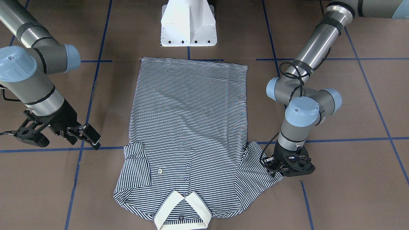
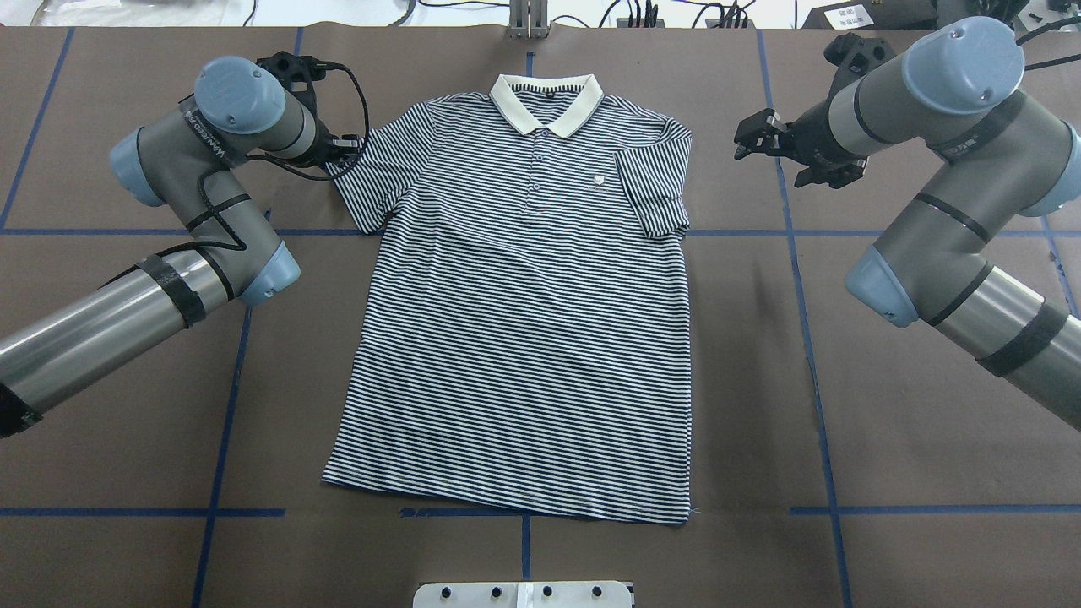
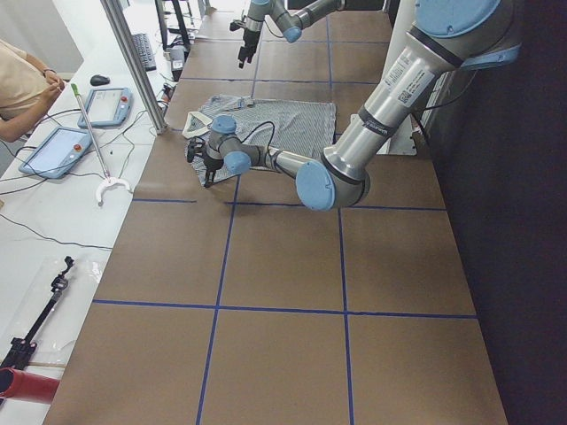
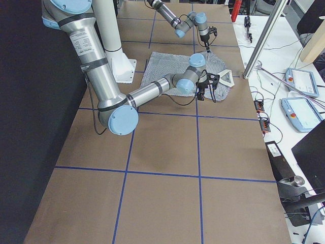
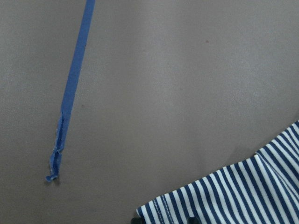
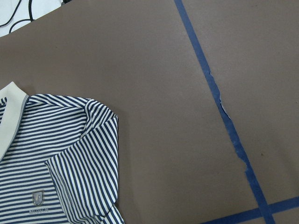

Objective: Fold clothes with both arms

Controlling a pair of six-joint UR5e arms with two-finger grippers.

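Wide bare margins showed on the brown surface either side. The polo shirt lay flat at centre, collar far from robot, hem straight. The right claw hung released, clear of the folded-in sleeve. At the spread sleeve edge sat the left claw; whether its fingers were closing could not be told.

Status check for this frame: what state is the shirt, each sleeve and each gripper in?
Polo shirt: flat on the table, front up, body unfolded.
Robot's-right sleeve: folded inward onto the body.
Robot's-left sleeve: spread flat.
Left gripper: low at the spread sleeve's tip; partly open; whether closing unclear.
Right gripper: fingers open, empty, clear of the shirt.
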